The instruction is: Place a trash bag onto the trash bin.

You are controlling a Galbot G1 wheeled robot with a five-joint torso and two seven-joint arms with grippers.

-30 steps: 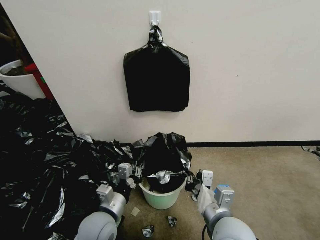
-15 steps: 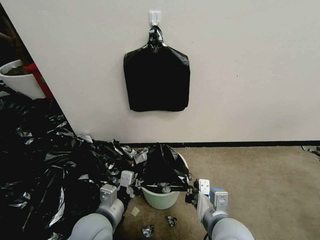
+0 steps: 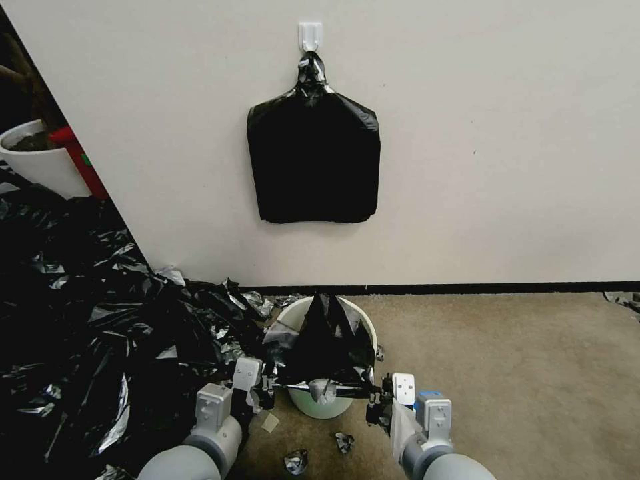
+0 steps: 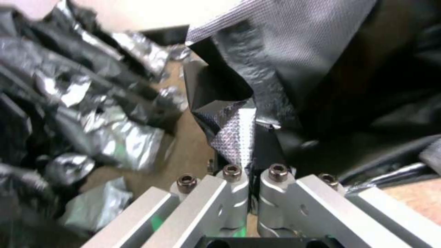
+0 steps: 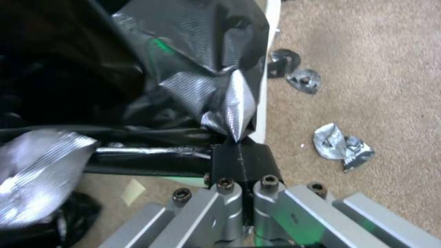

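The cream trash bin (image 3: 323, 404) stands on the carpet near the wall, its far rim showing. The glossy black trash bag (image 3: 328, 347) drapes over its mouth, pulled taut along the near rim between both grippers. My left gripper (image 3: 265, 388) is at the bin's near left, shut on the bag's edge. My right gripper (image 3: 375, 402) is at the near right, also shut on the edge. In the left wrist view the gripper (image 4: 250, 172) pinches a fold of the bag (image 4: 239, 137). In the right wrist view the gripper (image 5: 243, 179) clamps the bag (image 5: 229, 103) beside the bin rim (image 5: 264, 103).
A large mass of black plastic film (image 3: 87, 320) covers the floor to the left. A flat black bag stack (image 3: 313, 163) hangs from a wall hook. A white pot (image 3: 33, 160) stands far left. Small scraps (image 3: 343, 441) lie before the bin. Open carpet (image 3: 520, 373) lies right.
Both grippers have drawn back toward me and lower with the bag's edge. The bag has sunk down over the bin, and the bin's far rim has come into sight.
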